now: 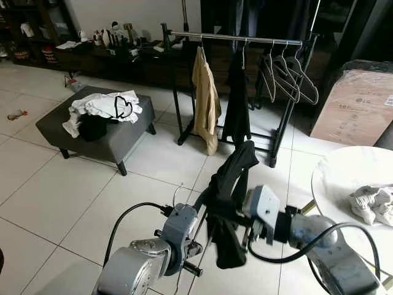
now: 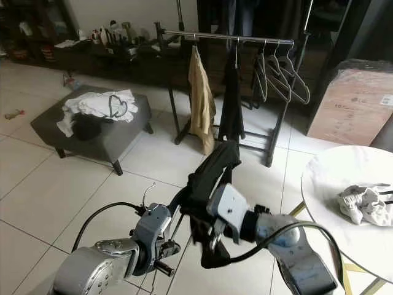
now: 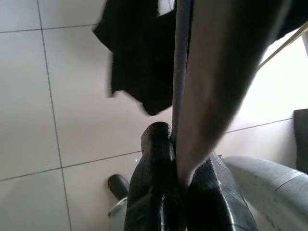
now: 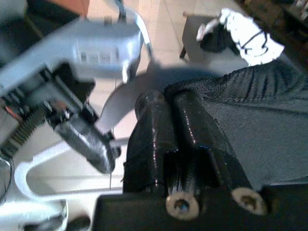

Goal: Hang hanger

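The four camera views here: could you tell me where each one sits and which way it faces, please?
Left eye view: on the head, looking down and forward at the clothes rack; both arms show, holding a black garment.
Right eye view: same scene, shifted slightly.
Left wrist view: along the left gripper, clamped on a thin hanger rod.
Right wrist view: along the right gripper, against the garment.
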`<state>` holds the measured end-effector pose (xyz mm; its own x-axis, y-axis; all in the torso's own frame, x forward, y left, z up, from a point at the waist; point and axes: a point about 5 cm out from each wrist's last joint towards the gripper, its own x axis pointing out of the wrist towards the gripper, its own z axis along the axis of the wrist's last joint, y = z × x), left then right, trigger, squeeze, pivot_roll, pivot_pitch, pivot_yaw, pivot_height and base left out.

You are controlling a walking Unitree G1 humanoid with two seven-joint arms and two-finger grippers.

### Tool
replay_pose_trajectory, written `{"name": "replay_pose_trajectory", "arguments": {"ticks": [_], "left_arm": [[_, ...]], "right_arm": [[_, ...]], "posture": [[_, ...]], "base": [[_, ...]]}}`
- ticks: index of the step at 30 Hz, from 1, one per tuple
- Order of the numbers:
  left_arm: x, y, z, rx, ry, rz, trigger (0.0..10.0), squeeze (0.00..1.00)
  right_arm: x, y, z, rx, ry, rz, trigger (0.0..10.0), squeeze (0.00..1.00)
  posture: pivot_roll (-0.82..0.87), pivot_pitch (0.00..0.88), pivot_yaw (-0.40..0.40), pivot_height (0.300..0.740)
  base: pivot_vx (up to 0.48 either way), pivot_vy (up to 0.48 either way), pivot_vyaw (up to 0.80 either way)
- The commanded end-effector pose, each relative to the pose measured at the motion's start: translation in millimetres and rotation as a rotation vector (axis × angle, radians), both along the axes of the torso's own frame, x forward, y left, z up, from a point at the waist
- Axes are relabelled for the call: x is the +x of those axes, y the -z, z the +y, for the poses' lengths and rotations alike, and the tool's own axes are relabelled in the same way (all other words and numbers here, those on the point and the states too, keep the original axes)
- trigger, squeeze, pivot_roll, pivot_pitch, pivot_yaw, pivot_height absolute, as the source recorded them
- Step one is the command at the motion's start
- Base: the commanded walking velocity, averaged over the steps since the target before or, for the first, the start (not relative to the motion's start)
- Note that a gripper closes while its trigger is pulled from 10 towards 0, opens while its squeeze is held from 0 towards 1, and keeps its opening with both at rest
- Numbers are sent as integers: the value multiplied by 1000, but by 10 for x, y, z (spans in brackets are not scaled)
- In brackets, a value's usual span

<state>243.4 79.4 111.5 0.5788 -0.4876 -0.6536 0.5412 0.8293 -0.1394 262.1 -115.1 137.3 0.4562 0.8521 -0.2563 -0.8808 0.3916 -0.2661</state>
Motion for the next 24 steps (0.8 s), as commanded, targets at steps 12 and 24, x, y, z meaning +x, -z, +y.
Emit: {"name": "replay_pose_trajectory", "arguments": {"ticks": [12,24], "left_arm": [[33,-17,12,6,-15,-34,10000,0],[-8,4,56,41,42,-43,10000,0]], "right_arm": [[-175,-83,150,69,-159,102,10000,1000],[6,88,-45,-76,2,69,10000,1000]], "posture": [[-46,89,34,740],[-42,86,33,740]], "base": [[0,0,0],[0,0,0]]}}
